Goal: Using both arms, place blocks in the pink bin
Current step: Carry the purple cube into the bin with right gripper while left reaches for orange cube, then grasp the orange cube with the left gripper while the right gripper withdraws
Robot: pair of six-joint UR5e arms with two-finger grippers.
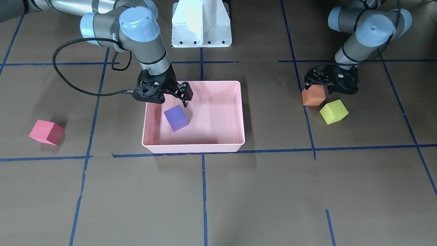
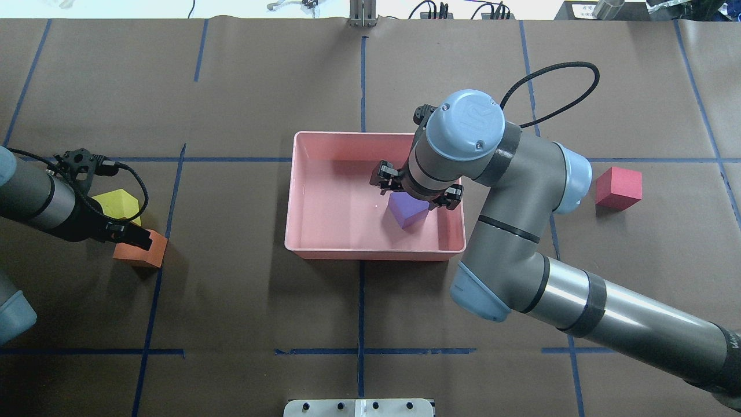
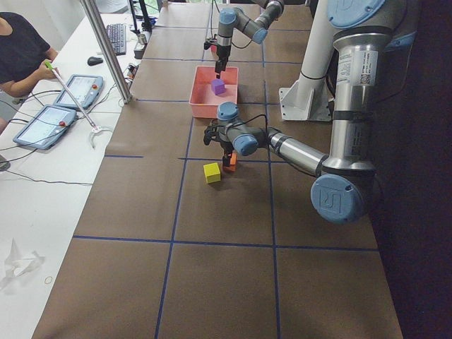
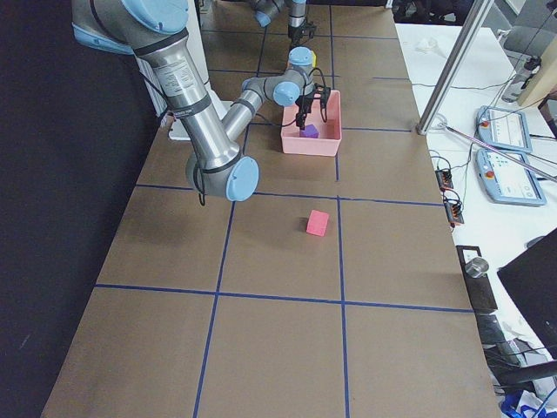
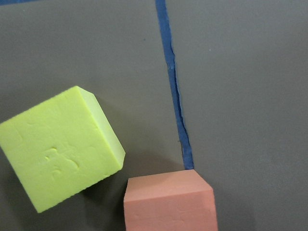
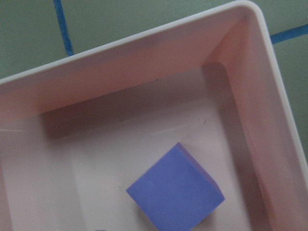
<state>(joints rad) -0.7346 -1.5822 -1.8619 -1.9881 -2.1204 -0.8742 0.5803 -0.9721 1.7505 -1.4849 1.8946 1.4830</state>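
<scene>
The pink bin (image 1: 194, 147) sits mid-table. The purple block (image 1: 175, 118) lies tilted inside it, free of the fingers, and also shows in the right wrist view (image 6: 175, 195). My right gripper (image 1: 184, 97) hangs open just above it, over the bin. My left gripper (image 1: 318, 88) is open, low over the orange block (image 1: 313, 97), which rests on the table; I cannot tell if they touch. The yellow-green block (image 1: 334, 111) lies right beside the orange one, as the left wrist view (image 5: 57, 149) shows. The red-pink block (image 1: 46, 132) lies alone on my right side.
The white base pedestal (image 1: 201, 24) stands behind the bin. Blue tape lines (image 1: 205, 191) grid the brown table. An operator (image 3: 21, 49) with tablets (image 3: 53, 116) sits at a side table past a metal pole (image 3: 106, 49).
</scene>
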